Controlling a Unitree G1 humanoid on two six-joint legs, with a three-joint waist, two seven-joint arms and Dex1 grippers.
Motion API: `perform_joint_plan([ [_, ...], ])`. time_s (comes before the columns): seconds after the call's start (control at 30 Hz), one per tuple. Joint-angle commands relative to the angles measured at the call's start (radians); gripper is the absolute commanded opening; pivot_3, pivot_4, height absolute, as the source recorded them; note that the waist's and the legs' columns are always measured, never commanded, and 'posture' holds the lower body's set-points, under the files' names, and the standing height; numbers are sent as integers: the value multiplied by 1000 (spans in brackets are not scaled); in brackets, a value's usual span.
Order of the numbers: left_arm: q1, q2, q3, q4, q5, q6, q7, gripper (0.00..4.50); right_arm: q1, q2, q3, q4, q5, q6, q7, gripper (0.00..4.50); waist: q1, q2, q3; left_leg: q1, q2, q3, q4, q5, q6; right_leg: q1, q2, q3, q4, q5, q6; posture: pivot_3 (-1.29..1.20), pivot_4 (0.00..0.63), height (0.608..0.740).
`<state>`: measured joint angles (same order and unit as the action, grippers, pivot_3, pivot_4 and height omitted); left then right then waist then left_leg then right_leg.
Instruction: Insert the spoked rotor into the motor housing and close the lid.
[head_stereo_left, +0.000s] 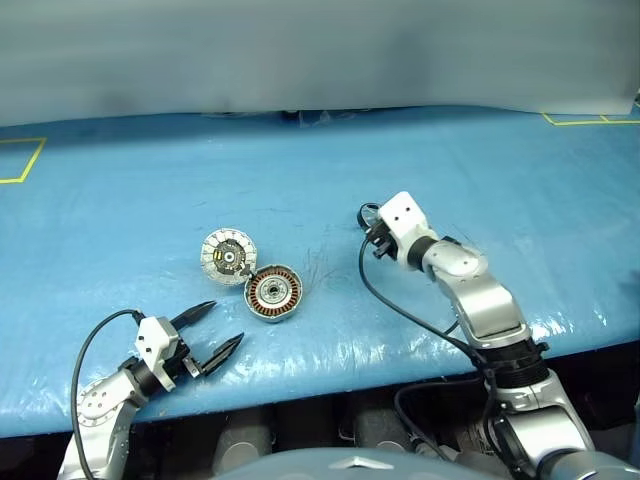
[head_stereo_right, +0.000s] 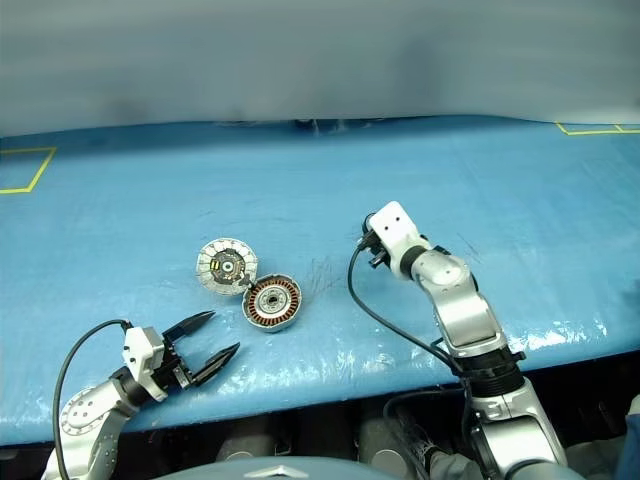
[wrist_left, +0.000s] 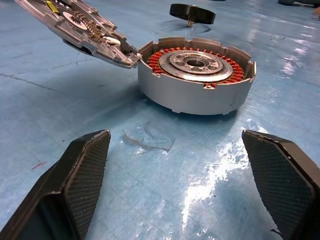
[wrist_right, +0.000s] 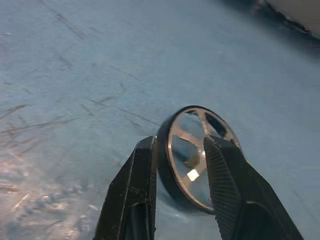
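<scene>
The right arm reaches forward over the blue surface (head_stereo_left: 120, 200), its wrist bent so that the right tool (wrist_right: 179, 165) points a little downward and toward the left. Its two black fingers (wrist_right: 137, 185) stand narrow, with the rim of the rotor (wrist_right: 192, 150) between them; I cannot tell if they really press on it. The rotor is roughly level, a thick dark rim around a shiny face with pale spokes and openings.

The left arm stays low near the front edge of the surface, and the left tool (head_stereo_left: 218, 330) points level toward the housing (head_stereo_left: 273, 293), with its fingers wide apart and nothing between them.

The housing lies flat near the middle, a silver ring with orange-copper windings and a hollow centre. The lid (head_stereo_left: 229, 256) leans on the housing's rim, its inner face with the dark centre turned up.
</scene>
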<state>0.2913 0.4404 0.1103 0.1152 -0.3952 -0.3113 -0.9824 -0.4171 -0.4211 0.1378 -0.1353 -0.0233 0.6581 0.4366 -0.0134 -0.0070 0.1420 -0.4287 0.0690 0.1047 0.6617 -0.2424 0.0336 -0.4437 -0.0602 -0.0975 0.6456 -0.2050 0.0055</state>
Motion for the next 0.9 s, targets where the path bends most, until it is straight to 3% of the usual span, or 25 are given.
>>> perform_joint_plan([
  [0.03,7,-6,-8,-31,5,0,8,4500,-37,-23,-48,46,-2,-20,-10,1339,1,0,0,0,0,0,0,0,0,0,0,0,0,0,0,0,150,740],
  [0.47,16,-19,-20,-30,18,2,32,4500,-75,-46,-45,246,-1,-75,31,1339,1,0,0,0,-1,1,1,0,1,1,0,1,0,1,2,0,150,740],
  [0.9,13,-17,-19,-25,22,-2,40,4500,-94,-24,-17,304,-4,-128,60,1339,1,0,0,0,-1,1,2,0,1,1,0,2,1,2,3,0,150,740],
])
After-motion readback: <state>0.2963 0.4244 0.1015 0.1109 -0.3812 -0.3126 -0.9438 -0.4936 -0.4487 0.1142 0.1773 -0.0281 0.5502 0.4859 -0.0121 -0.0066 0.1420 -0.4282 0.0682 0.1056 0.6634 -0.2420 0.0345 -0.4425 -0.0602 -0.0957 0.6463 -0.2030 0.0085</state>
